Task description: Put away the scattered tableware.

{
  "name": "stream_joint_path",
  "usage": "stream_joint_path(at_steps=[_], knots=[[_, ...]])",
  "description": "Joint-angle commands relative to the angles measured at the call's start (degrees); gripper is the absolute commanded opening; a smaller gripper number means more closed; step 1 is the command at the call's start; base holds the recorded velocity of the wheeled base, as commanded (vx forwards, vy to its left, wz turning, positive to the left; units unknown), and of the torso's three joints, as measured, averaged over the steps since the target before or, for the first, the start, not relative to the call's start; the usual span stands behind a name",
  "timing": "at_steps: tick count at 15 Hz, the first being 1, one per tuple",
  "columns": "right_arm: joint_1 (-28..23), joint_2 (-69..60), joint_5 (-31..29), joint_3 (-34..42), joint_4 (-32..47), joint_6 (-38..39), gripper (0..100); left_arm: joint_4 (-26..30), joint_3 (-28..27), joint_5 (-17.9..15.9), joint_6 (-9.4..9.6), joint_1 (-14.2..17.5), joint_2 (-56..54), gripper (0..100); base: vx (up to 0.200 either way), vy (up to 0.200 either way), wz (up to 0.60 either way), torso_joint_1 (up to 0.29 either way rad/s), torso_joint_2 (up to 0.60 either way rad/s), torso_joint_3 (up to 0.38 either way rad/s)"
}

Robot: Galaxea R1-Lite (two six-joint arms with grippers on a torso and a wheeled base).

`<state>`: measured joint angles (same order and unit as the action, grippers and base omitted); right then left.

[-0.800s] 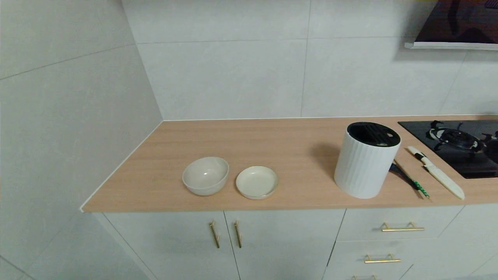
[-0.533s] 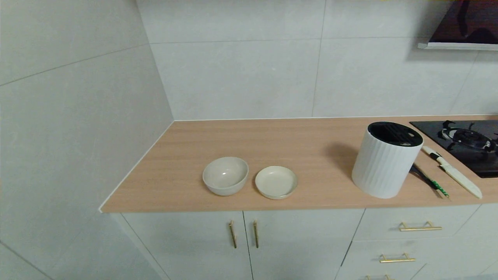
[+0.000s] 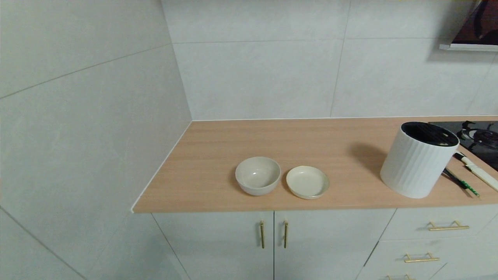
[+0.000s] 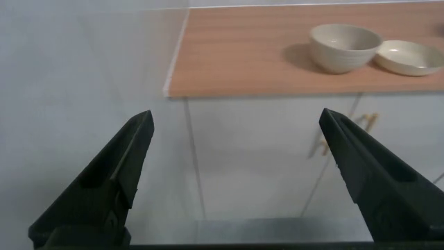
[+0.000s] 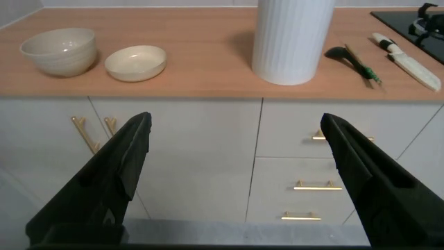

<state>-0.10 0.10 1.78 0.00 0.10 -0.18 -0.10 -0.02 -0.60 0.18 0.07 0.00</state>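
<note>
Kitchen counter scene, with both arms held low in front of the cabinets; the left gripper (image 4: 234, 118) has its two dark fingers spread wide with nothing between them; the right gripper (image 5: 234, 119) is equally wide and empty.

Ahead of the left gripper and higher than it, on the wooden countertop (image 3: 218, 155), sits a pale bowl (image 3: 257, 175); just beside the bowl, on the side toward the right arm, lies a shallow dish (image 3: 307, 181); both are well apart from the fingers.

Ahead of the right gripper, roughly in line with the gap between its fingers, stands a white ribbed holder (image 3: 418, 159) with a dark slotted top; beyond it, toward the right arm's outer side, lie thin utensils (image 3: 461, 182), dark with a green band, close against the holder's base; a white-bladed knife (image 3: 476, 170) lies near them, next to the black stove (image 3: 482, 136).

Judging by how things lie, the tidying has hardly begun; every piece rests loose on the counter; nothing visible stands in the holder; bowl and dish are not stacked; the cabinet doors (image 3: 218, 245) below are closed. Left to do, most likely: the knife and thin utensils into the holder, and the bowl and dish gathered up.
</note>
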Motion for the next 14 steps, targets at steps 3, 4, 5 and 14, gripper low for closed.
stream_joint_path(at_steps=[3,4,5,14], knots=[[0.0,0.0,0.0,0.0,0.0,0.0,100,0.0,0.0,0.0,-0.01,0.0,0.0,100,0.000,0.000,0.00,0.000,0.00,0.000],[0.0,0.0,0.0,0.0,0.0,0.0,100,0.0,0.0,0.0,-0.01,0.0,0.0,100,0.000,0.000,0.00,0.000,0.00,0.000],[0.0,0.0,0.0,0.0,0.0,0.0,100,0.0,0.0,0.0,-0.01,0.0,0.0,100,0.000,0.000,0.00,0.000,0.00,0.000],[0.0,0.0,0.1,0.0,0.0,0.0,100,0.0,0.0,0.0,-0.01,0.0,0.0,100,0.000,0.000,0.00,0.000,0.00,0.000]])
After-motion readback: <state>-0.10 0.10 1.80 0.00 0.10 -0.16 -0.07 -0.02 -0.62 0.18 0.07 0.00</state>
